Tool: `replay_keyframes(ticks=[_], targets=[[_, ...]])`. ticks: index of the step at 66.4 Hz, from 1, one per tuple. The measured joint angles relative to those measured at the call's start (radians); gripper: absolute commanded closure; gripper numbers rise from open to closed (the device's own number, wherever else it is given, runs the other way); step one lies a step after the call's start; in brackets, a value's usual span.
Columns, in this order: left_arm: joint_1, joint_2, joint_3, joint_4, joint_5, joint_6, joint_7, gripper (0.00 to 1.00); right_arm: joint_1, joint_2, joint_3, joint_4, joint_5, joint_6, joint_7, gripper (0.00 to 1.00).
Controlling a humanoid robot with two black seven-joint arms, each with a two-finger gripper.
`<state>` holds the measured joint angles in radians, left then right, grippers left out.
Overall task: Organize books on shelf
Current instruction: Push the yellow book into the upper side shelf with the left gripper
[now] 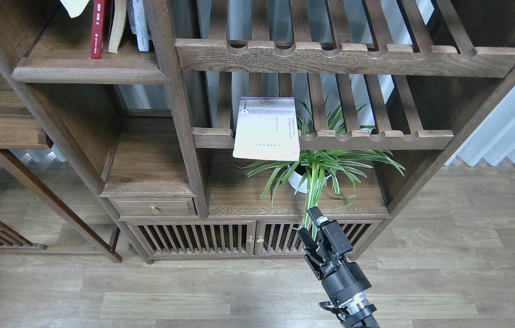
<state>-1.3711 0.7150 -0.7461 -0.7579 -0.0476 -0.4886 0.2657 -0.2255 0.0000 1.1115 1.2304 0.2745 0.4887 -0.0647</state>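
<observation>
One pale lavender-white book [266,130] lies flat on the slatted rack [375,136], overhanging its front rail at about 12 o'clock from my right gripper [313,228]. The gripper hangs empty, fingers fully parted. It is probably light, floppy and slick-covered; pinching the overhanging lower edge looks best. The shelf [89,73] waits at 10 o'clock.

My right arm [347,287] is matte black, a thick round barrel with a silvery ring and black cables near the frame's edge. My gripper [313,224] has two blocky black fingers [334,237], with small white lettering below.
</observation>
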Motion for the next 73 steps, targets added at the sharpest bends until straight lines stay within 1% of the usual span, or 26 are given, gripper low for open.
replay_keyframes(ticks=[14,25,39,48,50,54,55,57,58,61,62,63,65,73], targets=[[-0.002,-0.14,-0.034,0.095,0.091,0.0,-0.009,0.97,0.0,0.0,0.002,0.005,0.0,0.0,0.0,0.0],[-0.002,-0.173,-0.038,0.131,0.113,0.0,-0.019,0.97,0.0,0.0,0.003,0.006,0.0,0.0,0.0,0.0],[-0.004,-0.179,-0.041,0.138,0.117,0.0,-0.025,0.97,0.0,0.0,0.003,0.006,0.0,0.0,0.0,0.0],[-0.006,-0.181,-0.045,0.139,0.119,0.0,-0.043,0.95,-0.001,0.0,0.002,0.006,0.0,0.0,0.0,0.0],[-0.006,-0.181,-0.045,0.139,0.121,0.0,-0.049,0.93,-0.001,0.0,0.002,0.006,0.0,0.0,0.0,0.0],[-0.002,-0.182,-0.044,0.141,0.123,0.0,-0.06,0.84,-0.002,0.0,0.002,0.007,0.0,0.0,0.0,0.0],[-0.001,-0.183,-0.044,0.142,0.123,0.0,-0.064,0.77,-0.002,0.0,0.002,0.007,0.0,0.0,0.0,0.0],[0.001,-0.187,-0.044,0.147,0.123,0.0,-0.072,0.71,-0.002,0.0,0.002,0.007,0.0,0.0,0.0,0.0],[0.002,-0.189,-0.044,0.15,0.124,0.0,-0.077,0.64,-0.002,0.0,0.002,0.007,0.0,0.0,0.0,0.0],[0.004,-0.198,-0.044,0.161,0.124,0.0,-0.09,0.6,-0.002,0.0,0.003,0.007,0.0,0.0,0.0,0.0],[0.004,-0.202,-0.043,0.165,0.124,0.0,-0.094,0.57,-0.002,0.0,0.003,0.007,0.0,0.0,0.0,0.0],[0.006,-0.216,-0.043,0.181,0.124,0.0,-0.106,0.56,-0.002,0.0,0.003,0.008,0.0,0.0,0.0,0.0],[0.007,-0.22,-0.042,0.187,0.124,0.0,-0.11,0.52,-0.002,0.0,0.003,0.008,0.0,0.0,0.0,0.0],[0.007,-0.227,-0.042,0.202,0.124,0.0,-0.134,0.46,-0.002,0.0,0.003,0.008,0.0,0.0,0.0,0.0]])
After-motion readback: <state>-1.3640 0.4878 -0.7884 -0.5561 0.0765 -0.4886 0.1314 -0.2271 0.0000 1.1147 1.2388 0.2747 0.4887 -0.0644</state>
